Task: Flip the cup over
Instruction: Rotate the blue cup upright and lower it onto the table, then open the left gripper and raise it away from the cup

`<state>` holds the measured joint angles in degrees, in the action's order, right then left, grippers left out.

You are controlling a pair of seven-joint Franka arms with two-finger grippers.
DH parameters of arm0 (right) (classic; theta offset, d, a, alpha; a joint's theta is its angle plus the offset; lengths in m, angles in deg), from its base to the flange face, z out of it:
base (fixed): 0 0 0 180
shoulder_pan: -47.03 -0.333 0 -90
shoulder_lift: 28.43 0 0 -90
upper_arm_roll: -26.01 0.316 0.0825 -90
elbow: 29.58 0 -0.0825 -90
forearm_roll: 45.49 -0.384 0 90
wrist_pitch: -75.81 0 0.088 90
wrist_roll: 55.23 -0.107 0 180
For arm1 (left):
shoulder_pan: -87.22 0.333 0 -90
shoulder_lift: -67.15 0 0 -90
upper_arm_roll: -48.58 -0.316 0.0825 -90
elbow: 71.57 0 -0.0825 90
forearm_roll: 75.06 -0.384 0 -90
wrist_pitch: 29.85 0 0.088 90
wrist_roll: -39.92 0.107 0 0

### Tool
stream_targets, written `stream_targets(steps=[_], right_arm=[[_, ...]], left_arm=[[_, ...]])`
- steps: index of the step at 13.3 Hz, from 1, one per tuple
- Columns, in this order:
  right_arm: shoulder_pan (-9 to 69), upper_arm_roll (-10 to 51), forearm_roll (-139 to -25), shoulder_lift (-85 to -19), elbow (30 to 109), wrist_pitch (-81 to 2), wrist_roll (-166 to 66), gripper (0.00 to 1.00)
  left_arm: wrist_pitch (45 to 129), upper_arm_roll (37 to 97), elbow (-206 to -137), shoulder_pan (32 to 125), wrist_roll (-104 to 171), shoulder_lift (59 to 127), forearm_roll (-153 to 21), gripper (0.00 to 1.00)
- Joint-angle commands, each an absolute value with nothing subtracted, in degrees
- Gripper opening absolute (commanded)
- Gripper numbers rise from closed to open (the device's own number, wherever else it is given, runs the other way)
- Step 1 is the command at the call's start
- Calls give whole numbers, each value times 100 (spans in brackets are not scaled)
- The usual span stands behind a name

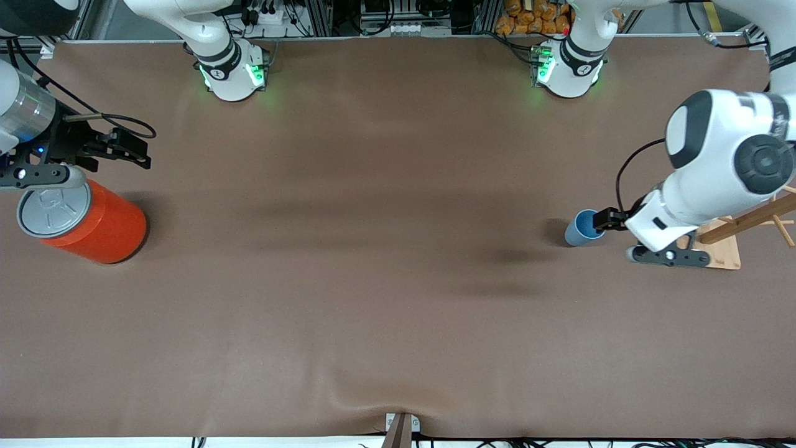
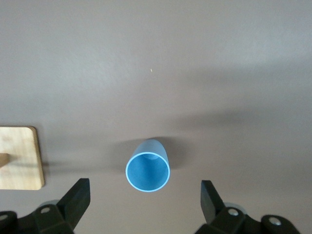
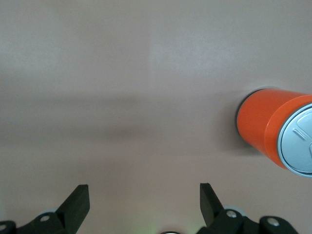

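Below the left gripper's (image 2: 145, 200) spread fingers (image 2: 78, 197) stands the cup (image 2: 148, 170), seemingly untouched, mouth up.

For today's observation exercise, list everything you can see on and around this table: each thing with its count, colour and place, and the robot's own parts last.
cup: one, light blue, standing mouth up on the table toward the left arm's end, beside the wooden stand.
can: one, orange with a grey lid, upright toward the right arm's end.
wooden stand: one, pale wood, flat base with an upright post, at the left arm's end.
table: one, brown covering, bearing all of the above.
left hand: one, black fingers open, high above the cup, not gripping it.
right hand: one, black fingers open, over bare table beside the can; this arm waits.
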<state>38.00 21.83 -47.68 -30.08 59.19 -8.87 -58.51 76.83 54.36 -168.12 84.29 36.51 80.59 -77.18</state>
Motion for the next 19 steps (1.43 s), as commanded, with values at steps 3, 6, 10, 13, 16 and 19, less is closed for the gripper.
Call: stream_targets(steps=[3,6,10,13,16,19], right_arm=[[4219,2170,-4778,-2949,5901,-830,-5778,100],[4482,2170,-4778,-2922,5936,-734,-5690,100],[4510,2100,-4752,-2896,5945,-698,-5444,100],[4562,2012,-4751,-2896,5936,-690,-5224,100],[4703,2099,-4760,-2905,5927,-619,-5276,100],[4659,2170,-4760,-2905,5927,-637,-5364,100]], left_arm=[[7439,5455,-16271,8661,3658,8051,-7647,100],[7438,5455,-16262,8687,3658,7963,-7525,100],[7158,5281,-16149,8697,3903,7736,-7409,100],[6886,4841,-16113,8617,4149,7366,-7409,100],[6596,4683,-16113,8600,4317,6866,-7401,100],[6182,4506,-16122,8459,4423,6575,-7401,100]])
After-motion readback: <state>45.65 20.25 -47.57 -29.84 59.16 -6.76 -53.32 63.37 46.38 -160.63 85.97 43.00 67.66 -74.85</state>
